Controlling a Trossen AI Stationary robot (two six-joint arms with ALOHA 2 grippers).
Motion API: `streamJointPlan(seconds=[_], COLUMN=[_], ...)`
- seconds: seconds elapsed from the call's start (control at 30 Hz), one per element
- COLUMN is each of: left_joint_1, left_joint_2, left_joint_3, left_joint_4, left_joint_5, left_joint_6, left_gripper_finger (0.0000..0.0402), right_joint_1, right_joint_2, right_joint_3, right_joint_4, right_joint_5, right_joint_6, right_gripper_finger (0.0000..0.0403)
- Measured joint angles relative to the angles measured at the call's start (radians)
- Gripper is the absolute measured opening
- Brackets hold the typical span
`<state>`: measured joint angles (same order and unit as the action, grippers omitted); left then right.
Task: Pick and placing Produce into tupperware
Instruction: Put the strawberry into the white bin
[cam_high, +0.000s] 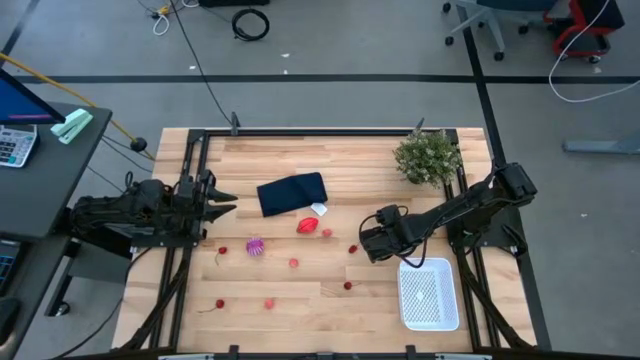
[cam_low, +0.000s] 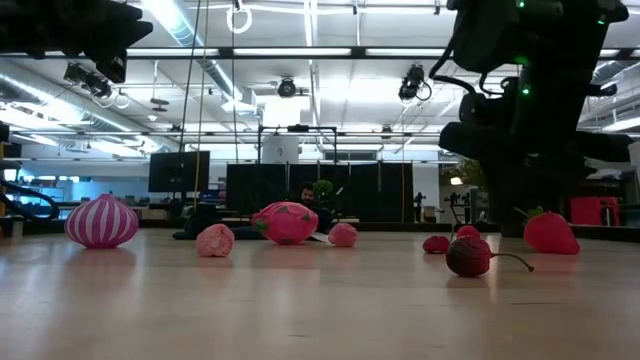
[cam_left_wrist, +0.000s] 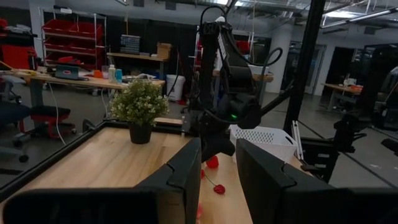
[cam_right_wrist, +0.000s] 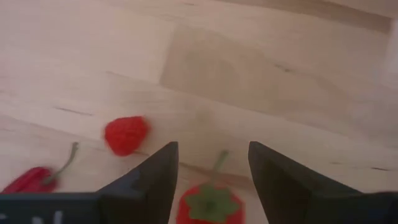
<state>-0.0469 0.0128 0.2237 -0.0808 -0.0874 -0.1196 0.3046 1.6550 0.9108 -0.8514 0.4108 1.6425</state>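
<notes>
Right end effector (cam_right_wrist: 211, 171): fingers wide apart, empty, low over the table (cam_high: 300, 310) just beside the tupperware (cam_high: 429, 293).
Strawberry (cam_right_wrist: 208, 204): lies between the fingers, its lower part cut off by the frame.
Left end effector (cam_left_wrist: 217, 171): fingers apart, empty, at the table's left edge.
Produce: scattered mid-table; the purple striped ball (cam_high: 255, 246) lies well apart from the tupperware.
Tupperware contents: hard to make out.

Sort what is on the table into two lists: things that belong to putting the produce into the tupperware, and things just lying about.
Job: produce scattered on the wood, e.g. big red piece, striped ball, strawberry; tupperware; right gripper, open over the strawberry.

Lying about: plant; navy cloth; left gripper, waiting at the table's left edge.
</notes>
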Motion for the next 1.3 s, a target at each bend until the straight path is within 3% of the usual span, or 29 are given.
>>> streamJointPlan(seconds=[0.3, 0.7, 1.03, 1.3], left_joint_1=[0.000, 0.000, 0.000, 0.000], left_joint_2=[0.000, 0.000, 0.000, 0.000], left_joint_3=[0.000, 0.000, 0.000, 0.000], left_joint_4=[-0.007, -0.007, -0.028, -0.029], left_joint_5=[0.000, 0.000, 0.000, 0.000], left_joint_6=[0.000, 0.000, 0.000, 0.000], left_gripper_finger=[0.0107, 0.0107, 0.0107, 0.0107], right_joint_1=[0.000, 0.000, 0.054, 0.141], right_joint_2=[0.000, 0.000, -0.033, -0.157], right_joint_3=[0.000, 0.000, 0.039, 0.188], right_joint_4=[0.001, 0.005, -0.017, -0.130], right_joint_5=[0.008, 0.007, 0.094, 0.203], right_joint_6=[-0.002, -0.055, -0.137, -0.154], right_gripper_finger=[0.0167, 0.0011, 0.0007, 0.0005])
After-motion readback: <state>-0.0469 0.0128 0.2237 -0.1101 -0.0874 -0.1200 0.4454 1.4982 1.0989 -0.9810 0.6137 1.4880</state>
